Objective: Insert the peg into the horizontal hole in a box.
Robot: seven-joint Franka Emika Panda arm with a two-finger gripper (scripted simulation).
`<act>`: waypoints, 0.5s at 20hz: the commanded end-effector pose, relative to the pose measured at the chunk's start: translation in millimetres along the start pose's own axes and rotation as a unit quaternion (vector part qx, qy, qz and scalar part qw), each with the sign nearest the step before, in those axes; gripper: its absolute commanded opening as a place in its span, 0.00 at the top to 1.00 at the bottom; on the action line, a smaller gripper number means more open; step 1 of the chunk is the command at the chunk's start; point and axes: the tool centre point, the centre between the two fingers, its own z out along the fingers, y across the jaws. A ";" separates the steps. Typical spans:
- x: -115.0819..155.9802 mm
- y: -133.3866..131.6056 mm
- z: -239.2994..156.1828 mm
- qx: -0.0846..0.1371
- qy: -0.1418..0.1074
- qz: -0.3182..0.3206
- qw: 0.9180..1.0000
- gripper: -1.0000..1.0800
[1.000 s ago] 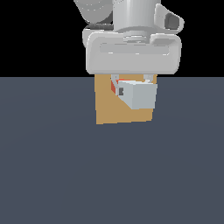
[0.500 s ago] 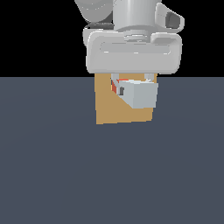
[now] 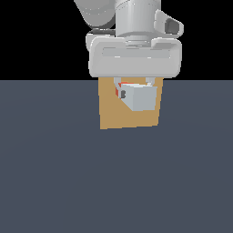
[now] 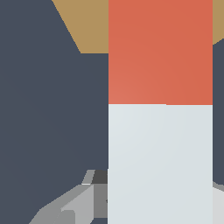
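My gripper (image 3: 134, 87) hangs in front of the box (image 3: 113, 116), a flat tan block standing on the dark floor, and is shut on the peg (image 3: 142, 97). In the exterior view the peg points away from the camera toward the box face. Its pale grey-white end faces the camera and a sliver of its red-orange end shows near the box's upper left. In the wrist view the peg (image 4: 159, 162) fills much of the picture, its red-orange end reaching the tan box (image 4: 87, 22), and a grey finger (image 4: 74, 210) shows beside it. The hole is hidden behind the peg.
Dark grey-blue floor (image 3: 113, 182) spreads all around the box, with a black background behind it. The wide white hand body (image 3: 135, 57) covers the box's top edge in the exterior view.
The gripper and the held peg have edged very slightly toward the exterior view's left. They also look slightly smaller, having moved away from the camera toward the box.
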 end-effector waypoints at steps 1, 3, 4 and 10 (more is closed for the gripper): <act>26.9 1.7 -2.8 -0.003 0.001 -0.006 1.000 1.00; 45.9 1.2 -3.0 -0.003 0.001 -0.006 1.000 1.00; 56.4 1.0 -3.4 -0.003 0.001 -0.006 1.000 1.00; 102.2 0.9 -4.7 -0.004 0.001 -0.006 1.000 1.00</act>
